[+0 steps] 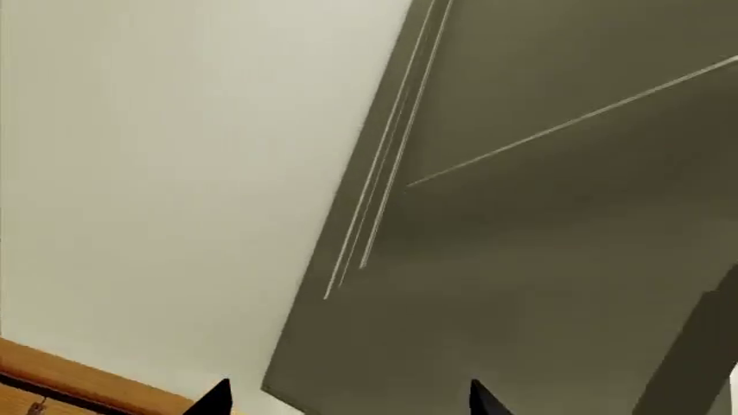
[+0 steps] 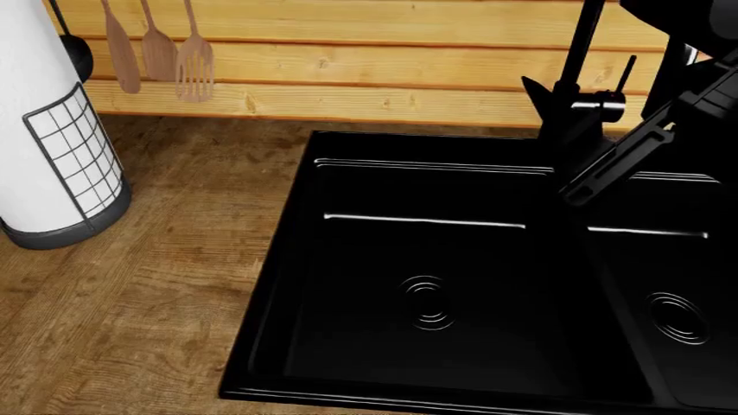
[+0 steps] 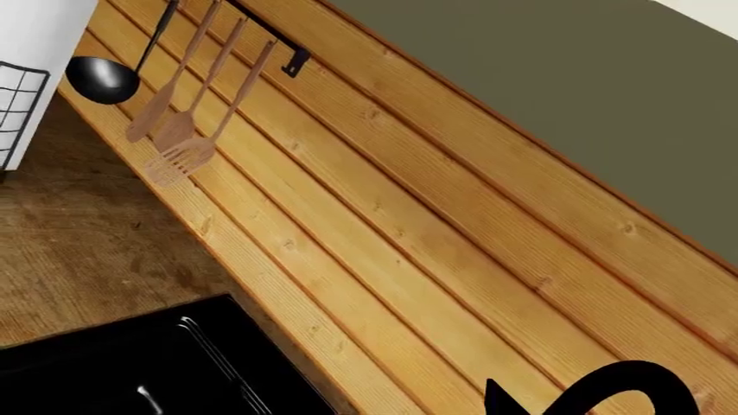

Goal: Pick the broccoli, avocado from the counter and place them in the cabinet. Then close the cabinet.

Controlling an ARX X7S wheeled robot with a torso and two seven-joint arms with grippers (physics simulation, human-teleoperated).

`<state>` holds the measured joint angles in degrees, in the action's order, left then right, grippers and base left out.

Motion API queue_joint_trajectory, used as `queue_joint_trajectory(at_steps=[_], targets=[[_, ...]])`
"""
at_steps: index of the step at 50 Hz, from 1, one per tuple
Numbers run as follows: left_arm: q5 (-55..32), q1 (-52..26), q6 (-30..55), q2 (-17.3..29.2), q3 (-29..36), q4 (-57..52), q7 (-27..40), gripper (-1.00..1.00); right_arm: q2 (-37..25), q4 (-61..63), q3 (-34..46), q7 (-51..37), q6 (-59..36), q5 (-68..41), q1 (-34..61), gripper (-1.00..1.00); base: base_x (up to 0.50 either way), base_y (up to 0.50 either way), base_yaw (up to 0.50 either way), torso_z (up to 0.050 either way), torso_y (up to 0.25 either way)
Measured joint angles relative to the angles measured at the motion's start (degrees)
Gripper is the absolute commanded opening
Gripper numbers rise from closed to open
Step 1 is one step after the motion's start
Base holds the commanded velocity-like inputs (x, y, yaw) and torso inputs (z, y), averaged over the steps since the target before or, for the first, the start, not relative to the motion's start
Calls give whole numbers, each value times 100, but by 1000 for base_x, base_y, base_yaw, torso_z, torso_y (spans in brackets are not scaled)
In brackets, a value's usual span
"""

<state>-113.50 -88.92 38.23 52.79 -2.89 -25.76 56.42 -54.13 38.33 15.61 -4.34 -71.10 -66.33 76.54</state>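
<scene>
The broccoli and the avocado are out of view in every frame. The brown wood-grain counter (image 2: 138, 285) holds a black double-basin sink (image 2: 438, 285). My left gripper (image 1: 352, 403) is open and empty, with two dark fingertips (image 1: 217, 398) spread wide. It points up at the olive-grey cabinet (image 1: 519, 259), whose door seams show. Of my right gripper (image 3: 358, 403) only one dark fingertip (image 3: 499, 398) shows, set wide; the other is lost against the black sink (image 3: 116, 372). Nothing is between the jaws. The right arm (image 2: 645, 138) crosses the head view's upper right.
A white paper towel roll in a black wire holder (image 2: 52, 147) stands on the counter at the left. Wooden utensils (image 2: 162, 52) and a black ladle (image 3: 102, 76) hang on the plank wall (image 2: 403, 69). A black faucet (image 2: 576, 95) rises behind the sink.
</scene>
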Motion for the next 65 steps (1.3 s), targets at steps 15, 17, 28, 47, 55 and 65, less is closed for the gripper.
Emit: queue_joint_trajectory(at_steps=[15, 17, 28, 47, 55, 65], targets=[[359, -1711, 843, -469, 1236, 705, -486, 100, -40, 31, -18, -38, 73, -31, -100, 100, 0, 0, 0, 3, 1], [411, -1897, 957, -513, 1368, 791, -523, 100, -46, 40, -17, -43, 90, -31, -129, 100, 0, 0, 0, 5, 0], [1005, -2886, 1537, -852, 1898, 1307, -937, 100, -78, 109, 10, -45, 226, 19, -372, 100, 0, 0, 0, 1, 1], [1772, -3610, 1947, -1526, 2547, 2014, -1722, 100, -119, 226, 121, -60, 359, 79, -712, 100, 0, 0, 0, 2, 1], [2206, -3855, 1979, -1886, 2805, 2338, -2121, 100, -183, 295, 94, -90, 415, 43, -846, 100, 0, 0, 0, 0, 1], [2746, -4123, 1973, -2337, 3092, 2747, -2585, 100, -321, 571, 216, -114, 307, 59, -886, 100, 0, 0, 0, 1, 0]])
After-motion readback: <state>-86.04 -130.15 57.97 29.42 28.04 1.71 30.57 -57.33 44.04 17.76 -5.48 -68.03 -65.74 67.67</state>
